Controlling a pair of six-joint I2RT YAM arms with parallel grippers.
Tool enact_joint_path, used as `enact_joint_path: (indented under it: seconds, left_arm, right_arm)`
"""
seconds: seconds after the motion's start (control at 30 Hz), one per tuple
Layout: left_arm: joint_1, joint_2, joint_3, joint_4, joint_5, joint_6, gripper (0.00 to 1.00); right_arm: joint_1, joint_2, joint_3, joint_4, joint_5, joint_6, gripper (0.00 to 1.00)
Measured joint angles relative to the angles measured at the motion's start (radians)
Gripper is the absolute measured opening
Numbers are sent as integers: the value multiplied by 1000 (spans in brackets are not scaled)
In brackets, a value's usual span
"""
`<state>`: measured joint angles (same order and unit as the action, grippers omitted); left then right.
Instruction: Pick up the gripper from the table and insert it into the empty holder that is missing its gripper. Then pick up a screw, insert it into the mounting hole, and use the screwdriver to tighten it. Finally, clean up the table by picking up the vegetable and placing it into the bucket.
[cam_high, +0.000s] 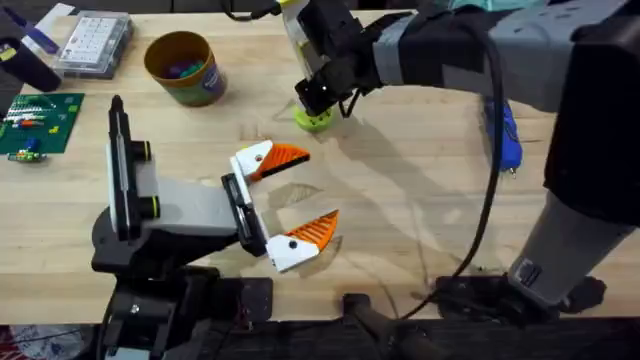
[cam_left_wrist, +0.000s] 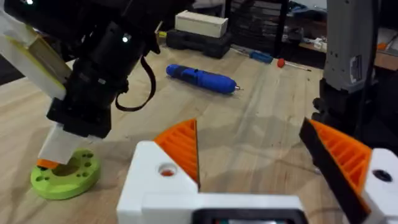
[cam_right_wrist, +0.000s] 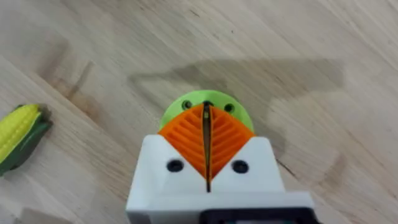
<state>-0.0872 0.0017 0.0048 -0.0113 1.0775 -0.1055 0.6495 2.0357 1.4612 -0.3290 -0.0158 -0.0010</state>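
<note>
Here the right gripper (cam_right_wrist: 206, 146) is held right over the green disc (cam_right_wrist: 205, 106) on the table (cam_high: 400, 220), its jaws pressed together with nothing seen between them. The left gripper (cam_high: 290, 200) is kept near the disc, toward the arm bases, jaws wide apart and empty. The screwdriver (cam_high: 508, 138) is laid well apart from the disc, the bucket (cam_high: 185, 68) on its other side. A toy corn (cam_right_wrist: 18, 134) is seen near the disc.
</note>
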Motion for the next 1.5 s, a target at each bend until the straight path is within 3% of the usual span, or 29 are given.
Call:
enact_joint_path:
  seconds: [0.67,1.2,1.23,1.4,1.5]
  left_arm:
    - [0,0,0,0,0,0,990]
    - [0,0,0,0,0,0,990]
    - [0,0,0,0,0,0,990]
    - [0,0,0,0,0,0,990]
    - [0,0,0,0,0,0,990]
  right_arm:
    - [0,-5,0,-5,0,1,3]
    - [0,-129,0,-41,0,1,20]
    - [0,-129,0,-41,0,3,78]
    - [0,-129,0,-42,0,2,652]
    - [0,-129,0,-44,0,1,806]
